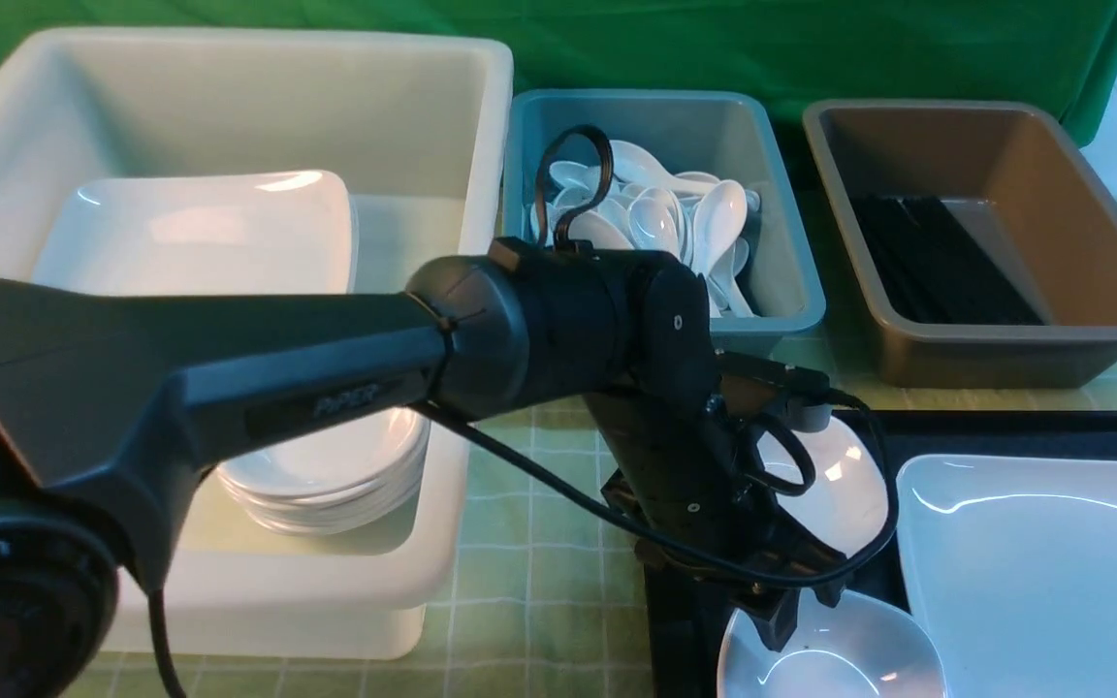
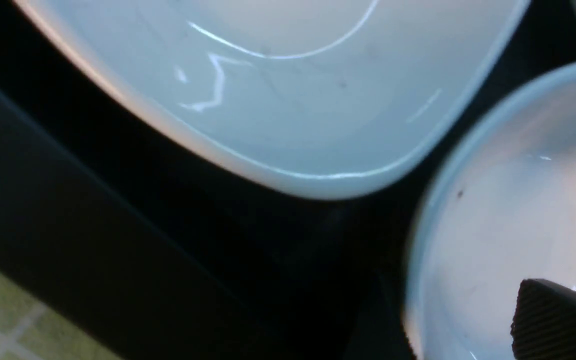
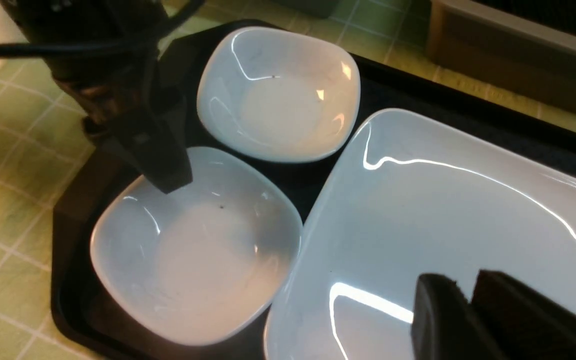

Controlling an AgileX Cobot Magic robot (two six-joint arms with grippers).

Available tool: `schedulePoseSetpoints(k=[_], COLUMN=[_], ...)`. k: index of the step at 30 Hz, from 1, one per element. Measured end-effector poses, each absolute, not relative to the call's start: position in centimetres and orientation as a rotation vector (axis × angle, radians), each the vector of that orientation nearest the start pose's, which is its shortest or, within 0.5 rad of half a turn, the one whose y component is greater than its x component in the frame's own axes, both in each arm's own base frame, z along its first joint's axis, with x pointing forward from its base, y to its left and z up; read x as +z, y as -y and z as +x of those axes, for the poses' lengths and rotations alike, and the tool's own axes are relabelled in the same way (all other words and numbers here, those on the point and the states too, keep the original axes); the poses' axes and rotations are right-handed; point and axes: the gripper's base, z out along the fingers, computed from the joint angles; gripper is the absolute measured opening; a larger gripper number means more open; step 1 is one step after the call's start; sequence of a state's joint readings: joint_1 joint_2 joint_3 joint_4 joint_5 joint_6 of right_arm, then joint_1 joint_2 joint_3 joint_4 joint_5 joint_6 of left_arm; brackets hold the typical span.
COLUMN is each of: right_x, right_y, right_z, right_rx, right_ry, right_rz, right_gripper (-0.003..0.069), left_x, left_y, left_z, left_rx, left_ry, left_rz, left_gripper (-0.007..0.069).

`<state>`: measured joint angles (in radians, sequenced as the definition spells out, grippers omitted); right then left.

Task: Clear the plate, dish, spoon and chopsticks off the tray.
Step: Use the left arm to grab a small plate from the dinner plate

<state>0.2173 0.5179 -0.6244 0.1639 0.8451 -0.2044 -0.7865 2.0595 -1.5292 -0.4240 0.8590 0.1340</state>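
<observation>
On the tray (image 1: pixel 1005 431) in the front view, the plate (image 1: pixel 1043 572) is cropped and the left arm (image 1: pixel 229 368), slanting down, hangs the left gripper (image 1: pixel 796 606) over the half-hidden near dish (image 1: pixel 859 659); the left wrist view catches one finger (image 2: pixel 553 320), jaws spread; the right wrist view shows the right gripper (image 3: pixel 470 315) nearly closed, empty, over the plate.

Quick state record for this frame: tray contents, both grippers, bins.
tray: black, holds plate and two small dishes
plate: on tray, right of both dishes
near dish: on tray; left gripper at its rim, jaws look open
far dish: on tray, nothing touching it
right gripper: above plate, jaws close together, empty
white tub: plates, stacked dishes
teal bin: spoons
brown bin: chopsticks
</observation>
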Motion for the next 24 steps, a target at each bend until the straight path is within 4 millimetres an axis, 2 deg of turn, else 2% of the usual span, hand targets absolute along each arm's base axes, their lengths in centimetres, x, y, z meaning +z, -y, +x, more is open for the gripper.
schedulePoseSetpoints(k=[4, 8, 10, 11, 12, 15, 18, 20, 23, 24], right_x=[31.2, 31.2, 31.2, 31.2, 31.2, 31.2, 31.2, 31.2, 31.2, 31.2], right_y=[-3.0, -3.0, -3.0, -3.0, -3.0, -3.0, -3.0, -3.0, -3.0, -3.0], right_z=[8.3, 8.3, 8.3, 8.3, 8.3, 8.3, 8.3, 8.3, 8.3, 8.3], right_rx=[0.203, 0.203, 0.203, 0.203, 0.203, 0.204, 0.203, 0.203, 0.203, 0.203], right_ry=[-2.179, -2.179, -2.179, -2.179, -2.18, -2.18, -2.18, -2.18, -2.18, -2.18], right_rz=[-0.412, -0.412, -0.412, -0.412, -0.412, -0.413, -0.412, -0.412, -0.412, -0.412], right_gripper=[0.0099, 0.0105, 0.0108, 0.0108, 0.0111, 0.0114, 0.0118, 0.0123, 0.0124, 0.0124], left_x=[17.0, 16.7, 16.6, 16.6, 16.6, 16.9, 18.5, 21.7, 24.5, 26.2], left_y=[32.7, 32.8, 32.8, 32.8, 32.7, 32.7, 32.4, 31.8, 30.8, 30.0], left_z=[28.5, 28.5, 28.5, 28.5, 28.5, 28.3, 28.0, 27.8, 27.8, 28.0], left_rx=[-0.631, -0.645, -0.642, -0.643, -0.639, -0.641, -0.657, -0.68, -0.712, -0.73], left_ry=[-2.796, -2.809, -2.833, -2.837, -2.856, -2.878, -2.863, -2.801, -2.757, -2.728], left_rz=[0.972, 0.952, 0.906, 0.901, 0.875, 0.861, 0.853, 0.84, 0.811, 0.783], left_gripper=[0.0348, 0.033, 0.0268, 0.0268, 0.0191, 0.0058, 0.0022, 0.001, 0.0009, 0.0009])
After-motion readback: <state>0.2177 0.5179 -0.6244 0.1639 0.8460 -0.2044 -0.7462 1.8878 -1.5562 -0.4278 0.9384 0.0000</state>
